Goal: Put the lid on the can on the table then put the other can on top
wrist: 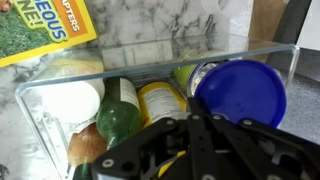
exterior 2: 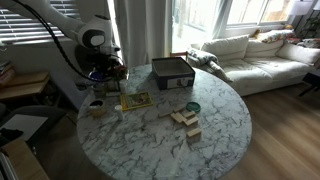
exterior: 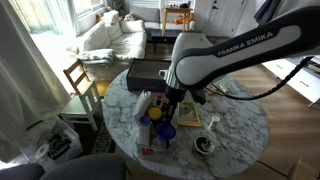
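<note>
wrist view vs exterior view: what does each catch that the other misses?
Wrist only: the edge of the blue lid pinched in the closed gripper, just above a clear bin with jars.
Exterior only: the whole round table, the black box, the can, wooden blocks, the sofa and the arm.
Both: the marbled tabletop and the yellow-green book.
</note>
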